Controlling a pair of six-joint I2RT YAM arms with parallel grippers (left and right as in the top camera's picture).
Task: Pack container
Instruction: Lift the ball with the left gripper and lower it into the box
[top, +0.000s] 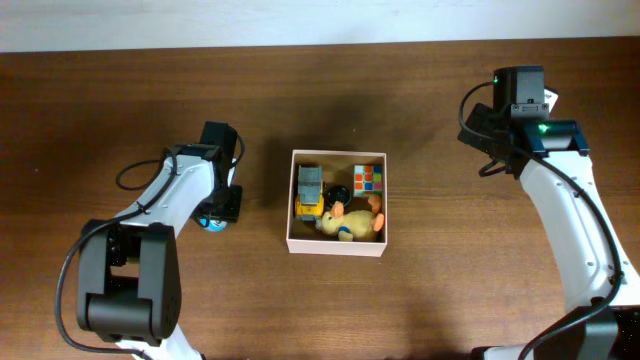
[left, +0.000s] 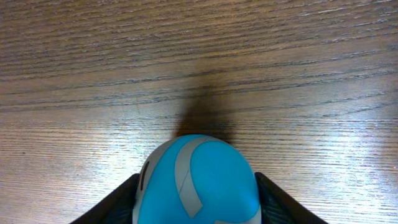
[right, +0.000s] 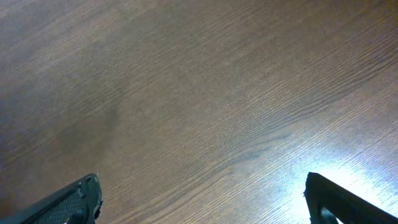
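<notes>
Logged container (top: 338, 203) sitting square near centre of bench (top: 450, 290), open top up, white rim, tan floor. Counted four items inside:
- grey-and-yellow toy truck (top: 309, 190) along the left wall
- small black round item between the truck and the cube
- colour-tiled puzzle cube (top: 367, 180) in the upper right corner of the overhead view
- yellow plush with orange parts (top: 352, 222) lying across the lower side (seemingly touching the truck's lower end)

Located left arm (top: 175, 190) to the left of container, clear of its wall. Found left fingers (left: 115, 208) set one on either side of a rounded blue-and-grey toy (left: 205, 186). Noted each dark finger edge meeting the toy's flank with no gap visible in left wrist view; recorded as clamped on it. Could not tell whether toy rests on bench or hangs just above it. From overhead, saw only a sliver of blue under the wrist, near the container's left wall and apart from it.

Located right arm (top: 540, 170) toward the right of bench, well apart from container. Found right fingers (right: 74, 202) spread wide, with bare wood grain between them and nothing held.
</notes>
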